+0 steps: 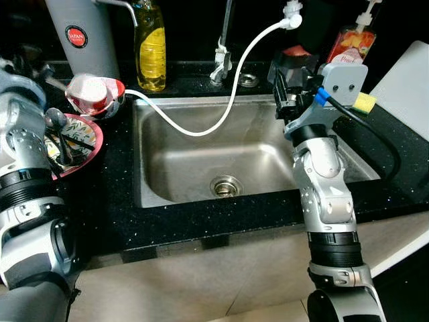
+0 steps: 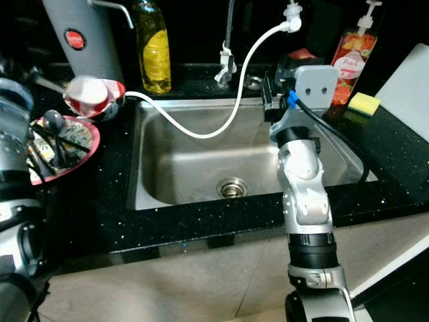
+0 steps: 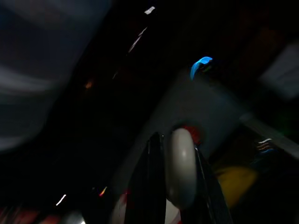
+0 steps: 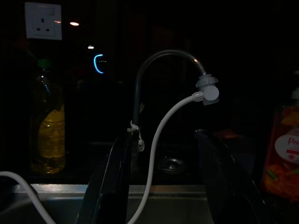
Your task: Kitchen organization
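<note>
- I am holding my right gripper up over the right part of the steel sink in the middle of the frame, its fingers standing wide apart with nothing between them.
- My left gripper is pinching a white rounded object between its fingers; I cannot tell what it is.
- A plate of utensils is sitting at left on the black counter.
- A white hose is curving from the tap at the upper middle, beside the yellow bottle.

The sink basin lies open, crossed only by the white hose sagging from the faucet and, at right, by my right arm.
</note>
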